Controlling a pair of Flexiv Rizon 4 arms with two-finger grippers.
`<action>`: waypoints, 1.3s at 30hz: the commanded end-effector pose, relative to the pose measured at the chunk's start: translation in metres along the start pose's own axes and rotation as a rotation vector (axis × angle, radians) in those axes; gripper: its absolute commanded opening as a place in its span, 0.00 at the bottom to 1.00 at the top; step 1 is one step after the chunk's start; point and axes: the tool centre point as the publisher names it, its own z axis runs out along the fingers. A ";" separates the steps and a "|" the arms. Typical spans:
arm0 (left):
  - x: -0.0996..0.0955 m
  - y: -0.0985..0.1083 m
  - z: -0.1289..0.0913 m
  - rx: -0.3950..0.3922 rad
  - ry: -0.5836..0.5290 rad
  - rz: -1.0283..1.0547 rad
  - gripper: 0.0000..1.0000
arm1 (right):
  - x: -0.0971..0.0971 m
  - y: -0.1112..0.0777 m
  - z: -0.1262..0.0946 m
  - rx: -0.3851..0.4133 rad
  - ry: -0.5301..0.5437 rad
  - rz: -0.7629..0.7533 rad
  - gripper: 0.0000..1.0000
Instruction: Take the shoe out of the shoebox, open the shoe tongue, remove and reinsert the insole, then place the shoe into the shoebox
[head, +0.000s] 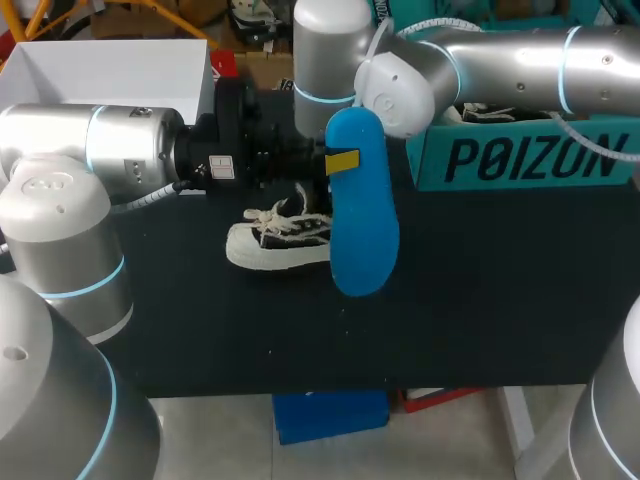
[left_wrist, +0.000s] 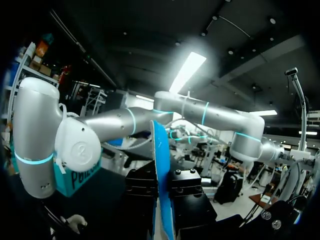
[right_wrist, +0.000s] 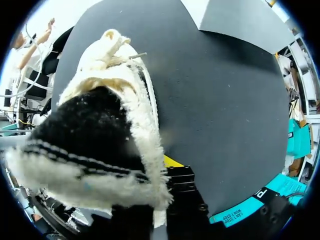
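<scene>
Insole (head: 362, 240) is out of the shoe, so by my read the reinsert step is next.

Left pincer (head: 340, 162) is pinching the blue insole near its narrow end. In the left wrist view the insole stands edge-on with a black finger block pressed to each face.

The insole's long axis runs about 12 to 6 in the head view, with the wide forefoot end at 6. That end overlaps the heel end of the shoe (head: 275, 245) in the head view. I can't tell whether it touches or hangs above.

The shoe is black with white fuzzy trim and lies on the black counter (head: 480, 300), at about 7 o'clock from the left pincer. Its long axis runs 9 to 3, toe at 9, laces loose on top, and the heel end is hidden behind the insole.

So the insole sits roughly crosswise to the shoe. It will likely need a quarter turn, forefoot toward 9, before it can slide in.

Right pincer (right_wrist: 167, 167) is right up against the shoe's collar. Only one yellow tip shows beside the trim and the other finger is hidden, so I cannot tell whether it grips.

Both arms are near, but the left one carries the insole. The teal shoebox (head: 520, 160) sits at about 2 o'clock from the shoe, well apart.
</scene>
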 end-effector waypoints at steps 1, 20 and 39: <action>0.001 0.001 0.002 0.003 -0.007 0.001 0.00 | 0.006 -0.013 -0.024 0.010 -0.033 0.024 0.00; 0.001 0.001 0.002 0.003 -0.007 0.001 0.00 | -0.011 -0.028 -0.075 0.111 -0.156 0.448 0.00; 0.001 0.001 0.002 0.003 -0.007 0.001 0.00 | -0.012 -0.033 -0.087 -0.071 -0.075 1.209 0.00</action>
